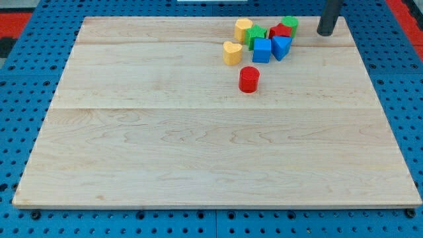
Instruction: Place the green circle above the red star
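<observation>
The green circle (289, 24) sits at the top right of a tight cluster near the view's top. The red star (280, 32) lies just below and left of it, touching. My tip (326, 32) is a dark rod to the right of the cluster, about 50 px right of the green circle, not touching any block.
In the cluster are a yellow block (243, 28), a green block (256, 35), a blue cube (262, 50) and a blue block (281, 46). A yellow heart (232, 53) lies to their left. A red cylinder (249, 79) stands alone below. The wooden board (198, 145) lies on a blue pegboard.
</observation>
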### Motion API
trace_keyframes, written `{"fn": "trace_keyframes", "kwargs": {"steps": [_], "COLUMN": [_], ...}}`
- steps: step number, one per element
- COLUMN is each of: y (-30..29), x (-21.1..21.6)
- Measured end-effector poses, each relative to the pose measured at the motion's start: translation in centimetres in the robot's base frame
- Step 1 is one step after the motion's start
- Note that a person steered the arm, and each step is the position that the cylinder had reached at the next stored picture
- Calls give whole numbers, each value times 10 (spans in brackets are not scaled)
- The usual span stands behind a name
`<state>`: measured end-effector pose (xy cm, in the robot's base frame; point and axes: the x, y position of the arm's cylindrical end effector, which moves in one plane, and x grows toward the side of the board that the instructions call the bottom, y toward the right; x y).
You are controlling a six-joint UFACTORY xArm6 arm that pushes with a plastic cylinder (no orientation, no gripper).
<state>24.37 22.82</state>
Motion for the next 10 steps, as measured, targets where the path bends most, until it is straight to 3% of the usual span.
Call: {"fn": "trace_keyframes", "kwargs": {"steps": [3,4,5,6,8,9,10], "y": [-46,-7,-8,-50,-56,-52,-21], "x": [-52,-17,38,16,-9,-13,11]}}
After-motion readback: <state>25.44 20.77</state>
